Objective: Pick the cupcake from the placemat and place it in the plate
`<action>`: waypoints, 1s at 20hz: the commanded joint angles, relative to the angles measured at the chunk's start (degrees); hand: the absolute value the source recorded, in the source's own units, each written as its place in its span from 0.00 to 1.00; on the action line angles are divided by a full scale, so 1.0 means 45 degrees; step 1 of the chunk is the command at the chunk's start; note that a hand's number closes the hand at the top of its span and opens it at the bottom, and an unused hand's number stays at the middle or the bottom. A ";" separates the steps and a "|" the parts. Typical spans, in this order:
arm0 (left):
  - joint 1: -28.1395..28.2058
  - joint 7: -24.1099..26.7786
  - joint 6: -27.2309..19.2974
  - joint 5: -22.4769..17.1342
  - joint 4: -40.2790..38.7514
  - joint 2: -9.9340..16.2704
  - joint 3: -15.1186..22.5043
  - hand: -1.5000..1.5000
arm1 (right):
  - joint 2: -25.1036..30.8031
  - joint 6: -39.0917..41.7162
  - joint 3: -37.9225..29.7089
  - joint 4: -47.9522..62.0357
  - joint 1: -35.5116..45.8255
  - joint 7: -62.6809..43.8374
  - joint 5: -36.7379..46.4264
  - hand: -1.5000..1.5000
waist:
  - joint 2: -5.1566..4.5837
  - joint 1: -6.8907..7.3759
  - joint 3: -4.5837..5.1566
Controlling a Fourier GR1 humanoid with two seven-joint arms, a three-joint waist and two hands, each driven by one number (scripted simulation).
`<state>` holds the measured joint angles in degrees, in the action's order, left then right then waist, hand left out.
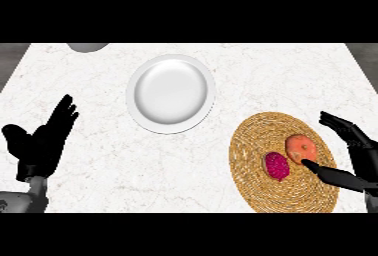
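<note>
Head view shows the cupcake (278,165) lying on the woven placemat (255,150) near the surface's (96,165) right edge, close beside an orange fruit (301,146). The right hand (356,155) is open and holds nothing, its thumb over the mat just beside the fruit. The white plate (171,93) lies toward the far edge, and the left hand (43,140) rests open by the left edge.

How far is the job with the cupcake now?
Nothing is done yet: the plate holds nothing. In hand: the right hand is open beside the cupcake, which sits on the placemat. Left: grasp, carry, set on plate.
</note>
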<state>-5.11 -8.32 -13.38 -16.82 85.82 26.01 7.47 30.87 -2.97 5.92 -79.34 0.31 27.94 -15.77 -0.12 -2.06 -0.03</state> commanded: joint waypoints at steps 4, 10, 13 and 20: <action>-0.0612 -0.0170 0.0305 0.0487 -0.0418 -0.0614 0.0443 0.50 | 0.1078 0.0510 0.0343 0.0513 -0.1785 0.2178 0.2245 0.00 | 0.0037 0.0350 0.0005; -0.1573 -0.0370 0.0825 0.0548 -0.1259 -0.0695 -0.0379 0.50 | 0.1442 0.0350 0.0394 -0.1582 -0.1982 -0.0387 0.3250 0.00 | 0.0039 0.0374 0.0012; -0.0620 0.0278 0.1179 0.0564 -0.1289 -0.0768 -0.0508 0.50 | 0.2162 0.0939 0.0227 -0.3245 -0.2448 -0.1829 0.3281 0.00 | 0.0052 0.0377 0.0018; -0.1276 -0.0027 0.1092 0.1239 -0.1623 -0.1177 -0.0349 0.50 | 0.2195 0.1676 0.1194 -0.3313 -0.1556 -0.4229 0.5006 0.00 | 0.0029 0.0414 0.0011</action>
<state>-9.09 -7.27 -9.08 -12.40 79.78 20.88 6.35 39.69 2.30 10.56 -92.62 -7.25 13.24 3.76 0.04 -0.09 0.04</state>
